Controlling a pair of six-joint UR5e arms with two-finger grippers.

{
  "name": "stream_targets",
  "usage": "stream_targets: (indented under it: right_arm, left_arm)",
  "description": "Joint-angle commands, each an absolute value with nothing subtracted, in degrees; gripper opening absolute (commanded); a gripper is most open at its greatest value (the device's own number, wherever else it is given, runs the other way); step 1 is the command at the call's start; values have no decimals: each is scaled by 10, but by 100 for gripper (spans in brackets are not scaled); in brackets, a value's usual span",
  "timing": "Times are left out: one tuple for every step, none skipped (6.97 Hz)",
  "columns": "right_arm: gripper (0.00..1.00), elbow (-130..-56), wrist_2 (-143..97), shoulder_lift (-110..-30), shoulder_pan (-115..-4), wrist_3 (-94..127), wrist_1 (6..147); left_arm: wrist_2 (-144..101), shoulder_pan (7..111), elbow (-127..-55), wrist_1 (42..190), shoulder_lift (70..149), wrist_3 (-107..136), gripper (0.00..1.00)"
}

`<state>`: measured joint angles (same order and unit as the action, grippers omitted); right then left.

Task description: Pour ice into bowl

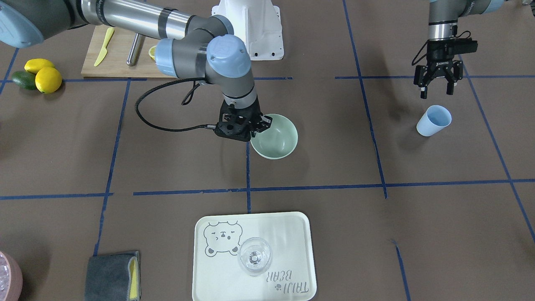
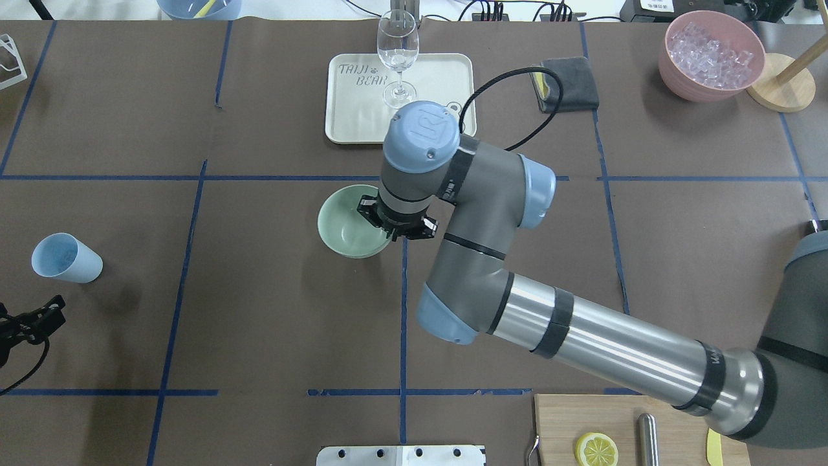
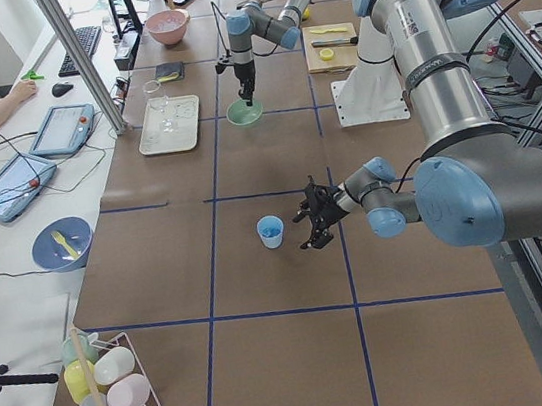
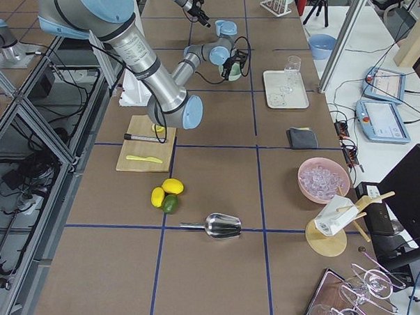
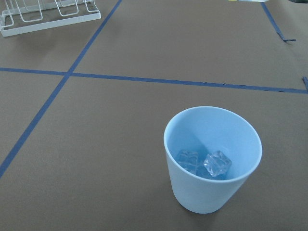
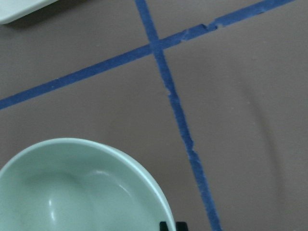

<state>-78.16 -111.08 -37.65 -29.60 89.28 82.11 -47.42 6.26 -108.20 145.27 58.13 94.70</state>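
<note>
Right gripper [image 1: 261,124]: jaws nearly together, pinched on the bowl [image 1: 278,142] at the rim on the robot's right. Fingertips [image 6: 181,226] barely in view at that rim from the wrist camera.

Left gripper [image 1: 436,92]: jaws wide apart, holds nothing, touches nothing. Hangs just beside the cup [image 1: 434,120], on the robot's side of it.

Cup: upright, long axis vertical, mouth up, well apart from the bowl. Holds two cubes of ice [image 5: 217,163] at its bottom.

Bowl: mouth up, near the table's middle, interior bare.

Pink bowl [image 2: 686,83], far right corner: holds a pile of more ice.

Glass [image 2: 397,45]: upright on tray [image 2: 446,74], beyond the bowl.
</note>
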Motion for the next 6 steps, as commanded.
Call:
stream_targets:
  right_arm:
    - [0, -701, -1080, -328, -278, 896, 770]
    - [0, -692, -1079, -316, -274, 896, 770]
    - [0, -686, -1079, -306, -269, 896, 769]
    - [0, -686, -1079, -305, -266, 897, 768]
    - [15, -686, -1079, -306, -265, 897, 768]
    - [98, -684, -1078, -305, -259, 898, 769]
  left_arm:
    - [-467, 62, -1060, 1478, 586, 947, 99]
    - [-464, 62, -1059, 1478, 591, 947, 99]
    - [-462, 61, -1058, 1478, 595, 946, 99]
    - [-462, 61, -1056, 1477, 602, 946, 99]
    - [-455, 61, -1047, 1477, 609, 946, 99]
    - [-452, 61, -1037, 1477, 624, 944, 99]
